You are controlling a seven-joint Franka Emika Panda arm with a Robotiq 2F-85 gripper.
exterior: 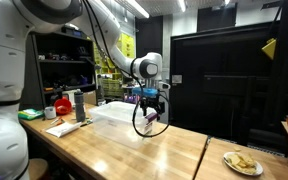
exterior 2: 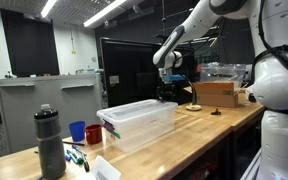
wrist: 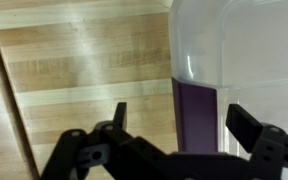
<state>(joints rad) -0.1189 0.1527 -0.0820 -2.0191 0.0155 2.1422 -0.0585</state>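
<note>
My gripper (wrist: 182, 120) is open, and its two dark fingers (wrist: 119, 113) stand wide apart over the wooden table (wrist: 74, 70). Between them lies a purple rectangular patch (wrist: 196, 115) at the edge of a clear plastic bin (wrist: 244, 50); I cannot tell whether it sits inside the bin or under it. Nothing is held. In both exterior views the gripper (exterior: 149, 100) (exterior 2: 166, 85) hangs well above the table at one end of the bin (exterior: 119, 113) (exterior 2: 137, 120), which carries a lid.
A dark bottle (exterior: 79, 105) (exterior 2: 49, 140), a red cup (exterior 2: 93, 132) and a blue cup (exterior 2: 77, 131) stand at the bin's other end. A plate with food (exterior: 242, 162) lies near the table edge. A cardboard box (exterior 2: 216, 93) sits beyond the gripper.
</note>
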